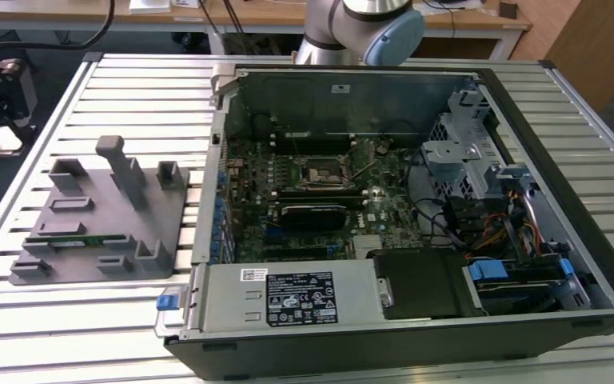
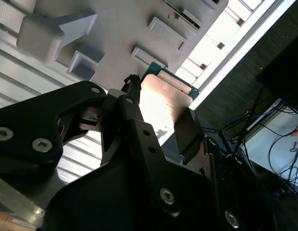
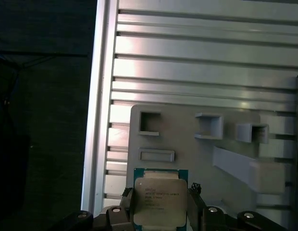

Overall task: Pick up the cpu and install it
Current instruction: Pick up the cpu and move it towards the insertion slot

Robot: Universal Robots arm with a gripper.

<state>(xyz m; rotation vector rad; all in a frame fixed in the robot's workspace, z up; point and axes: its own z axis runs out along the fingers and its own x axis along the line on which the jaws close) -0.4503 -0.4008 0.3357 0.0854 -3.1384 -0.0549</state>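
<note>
Exterior view: open computer case (image 1: 339, 100), one socket (image 1: 320, 170), seemingly bare though hard to tell; install not yet done. One grey fixture (image 1: 93, 216) holds one memory stick (image 1: 77, 238).

Second wrist view: one gripper (image 2: 161, 115) pinching one cpu (image 2: 163, 94) by its edges.

First wrist view: cpu between jaws, well above fixture; pickup done.

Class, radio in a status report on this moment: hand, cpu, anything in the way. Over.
Status: hand shut on cpu. Cpu held above grey tray, apart from it. Over.

Slatted metal table (image 1: 73, 336), wooden desk (image 1: 275, 14) behind
</note>
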